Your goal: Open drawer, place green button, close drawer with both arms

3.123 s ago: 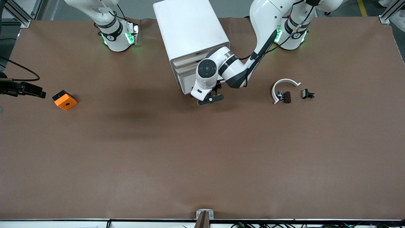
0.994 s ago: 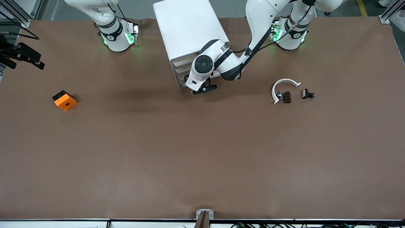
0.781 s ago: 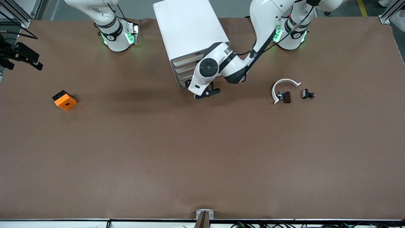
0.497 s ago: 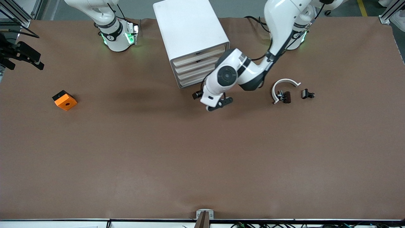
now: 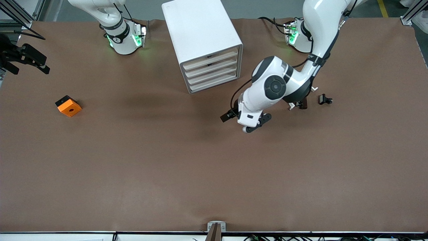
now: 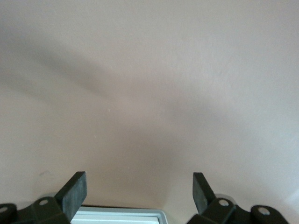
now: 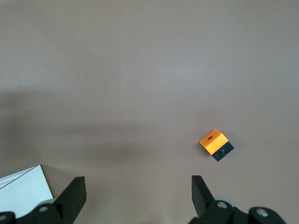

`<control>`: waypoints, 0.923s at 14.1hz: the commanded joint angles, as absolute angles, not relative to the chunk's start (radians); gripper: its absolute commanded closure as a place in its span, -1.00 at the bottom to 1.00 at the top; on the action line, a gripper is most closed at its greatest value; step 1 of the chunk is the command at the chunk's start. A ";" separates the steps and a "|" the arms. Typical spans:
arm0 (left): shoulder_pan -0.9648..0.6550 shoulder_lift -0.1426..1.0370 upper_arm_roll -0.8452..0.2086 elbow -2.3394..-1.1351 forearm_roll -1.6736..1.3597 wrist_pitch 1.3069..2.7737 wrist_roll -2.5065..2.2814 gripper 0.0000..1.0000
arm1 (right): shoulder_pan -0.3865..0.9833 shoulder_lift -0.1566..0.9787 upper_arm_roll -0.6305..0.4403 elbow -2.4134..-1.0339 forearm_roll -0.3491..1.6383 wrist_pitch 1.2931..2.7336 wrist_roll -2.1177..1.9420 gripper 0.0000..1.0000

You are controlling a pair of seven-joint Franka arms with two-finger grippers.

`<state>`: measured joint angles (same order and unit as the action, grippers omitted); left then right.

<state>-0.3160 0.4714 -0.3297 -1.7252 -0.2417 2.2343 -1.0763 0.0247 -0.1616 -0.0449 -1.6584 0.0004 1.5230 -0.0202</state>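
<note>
The right hand (image 7: 135, 196), fingers spread wide and empty, is hanging high over the brown counter (image 5: 167, 160) at the right arm's end, above the orange block with a hole (image 5: 68, 106). The white rounded box cabinet (image 5: 201, 40) is showing four shallow trays, all pushed in, the lowest drawer (image 5: 214, 83) shut and its contents hidden. The left hand (image 5: 245, 122), wide and empty, is hovering over bare counter. The green-capped button cannot be made out.

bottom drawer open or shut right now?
Shut. In the front view the drawer sits flush with the three trays above it in the cabinet. The open, empty left gripper hangs over bare table.
</note>
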 commanded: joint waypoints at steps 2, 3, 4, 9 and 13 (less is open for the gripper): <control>-0.241 0.445 -0.334 -1.735 -0.245 2.169 -1.081 -1.00 | 0.023 -0.178 -0.048 -1.674 -0.006 1.523 -0.029 -1.00; -0.221 0.440 -0.334 -1.733 -0.245 2.164 -1.083 -1.00 | 0.021 -0.175 -0.049 -1.674 -0.005 1.520 -0.029 -1.00; -0.195 0.440 -0.334 -1.727 -0.245 2.164 -1.086 -1.00 | 0.021 -0.173 -0.049 -1.675 -0.006 1.517 -0.029 -1.00; -0.094 0.442 -0.337 -1.704 -0.244 2.148 -1.039 -1.00 | 0.020 -0.173 -0.049 -1.641 0.005 1.505 -0.023 -1.00; -0.061 0.407 -0.327 -1.706 -0.076 1.985 -0.908 -1.00 | 0.018 -0.169 -0.054 -1.641 0.006 1.549 -0.025 -1.00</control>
